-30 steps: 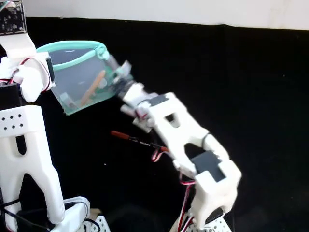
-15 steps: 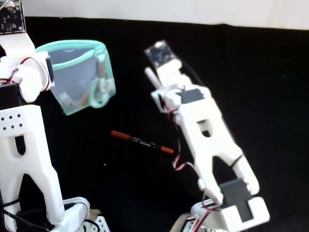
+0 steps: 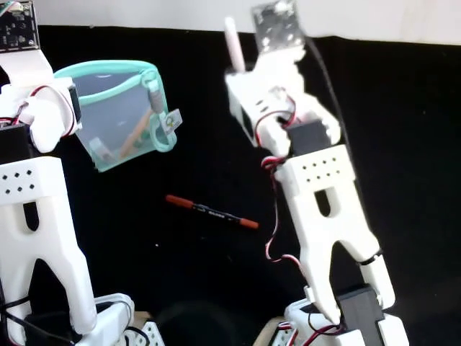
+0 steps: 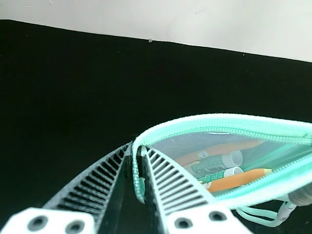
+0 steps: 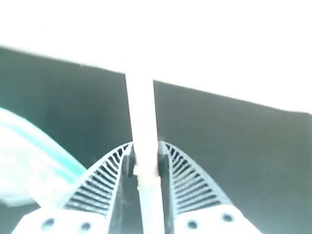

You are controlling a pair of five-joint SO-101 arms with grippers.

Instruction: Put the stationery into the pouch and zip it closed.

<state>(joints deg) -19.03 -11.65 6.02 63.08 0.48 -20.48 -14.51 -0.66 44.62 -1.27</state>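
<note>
A teal mesh pouch [image 3: 119, 119] hangs in the air at the left, its mouth open, its zip pull [image 3: 168, 124] dangling at the right end. My left gripper [image 4: 138, 163] is shut on the pouch's rim [image 4: 204, 122]. Inside lie an orange pencil [image 4: 239, 179] and green-and-white items [image 4: 217, 165]. My right gripper [image 5: 144, 152] is raised high at the back, right of the pouch, shut on a white pen [image 5: 141, 112] that points upward [image 3: 232, 43]. A red-and-black pen [image 3: 211, 212] lies on the black table below the pouch.
The black table [image 3: 403, 144] spreads to the right of the right arm [image 3: 324, 209]. A white wall [image 3: 374, 18] runs along the back. The left arm's white base [image 3: 36, 238] stands at the near left.
My right arm pulled back from the pouch and swung up toward the back wall, carrying the white pen. The pouch's zip pull swung loose. The left arm and the pen on the table stayed put.
</note>
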